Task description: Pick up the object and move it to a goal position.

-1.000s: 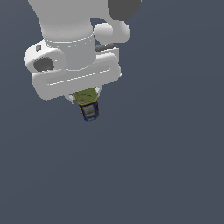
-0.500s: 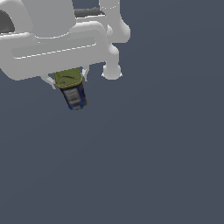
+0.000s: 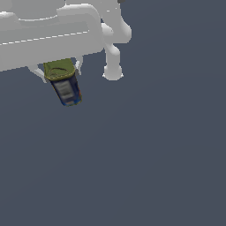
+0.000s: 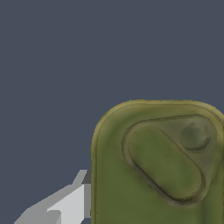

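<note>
The object [image 3: 64, 83] is a small can-like box with an olive-green top, dark blue sides and a pale label patch. It hangs tilted under my white gripper [image 3: 58, 70], held between the two short fingers [image 3: 36, 73], up off the grey ground at the exterior view's upper left. The gripper is shut on it. In the wrist view the olive-green top [image 4: 162, 166] with its oval pull-tab fills much of the picture, and one grey finger [image 4: 70, 203] presses against its side. The other finger is out of the wrist view.
The white arm body [image 3: 48, 35] spans the top of the exterior view, with a rounded white part [image 3: 112, 66] hanging beside the object. Plain dark grey ground [image 3: 145, 167] lies below. No goal marker shows.
The gripper with the object has moved toward the exterior view's upper left and appears larger, as it comes closer to the camera. The object stays gripped.
</note>
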Robot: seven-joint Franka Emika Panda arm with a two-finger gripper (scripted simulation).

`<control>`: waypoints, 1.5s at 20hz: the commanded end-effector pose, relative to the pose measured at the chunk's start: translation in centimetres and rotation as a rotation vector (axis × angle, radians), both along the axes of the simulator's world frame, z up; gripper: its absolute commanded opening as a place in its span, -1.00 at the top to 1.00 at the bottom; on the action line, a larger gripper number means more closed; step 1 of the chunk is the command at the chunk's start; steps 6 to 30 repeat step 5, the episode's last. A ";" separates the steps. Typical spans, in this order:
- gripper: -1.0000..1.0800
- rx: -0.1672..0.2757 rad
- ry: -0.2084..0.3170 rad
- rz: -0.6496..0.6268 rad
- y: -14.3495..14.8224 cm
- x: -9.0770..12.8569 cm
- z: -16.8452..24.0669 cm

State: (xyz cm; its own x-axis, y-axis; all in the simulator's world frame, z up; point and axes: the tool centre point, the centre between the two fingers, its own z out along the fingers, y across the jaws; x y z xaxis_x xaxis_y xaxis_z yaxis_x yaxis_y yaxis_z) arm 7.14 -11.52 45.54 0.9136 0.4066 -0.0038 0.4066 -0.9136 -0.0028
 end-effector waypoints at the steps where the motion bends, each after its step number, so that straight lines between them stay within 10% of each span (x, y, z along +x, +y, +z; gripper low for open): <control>1: 1.00 -0.001 -0.005 0.000 -0.1 0.0 0.5; 30: 1.00 -0.001 -0.005 0.000 -0.2 0.1 0.7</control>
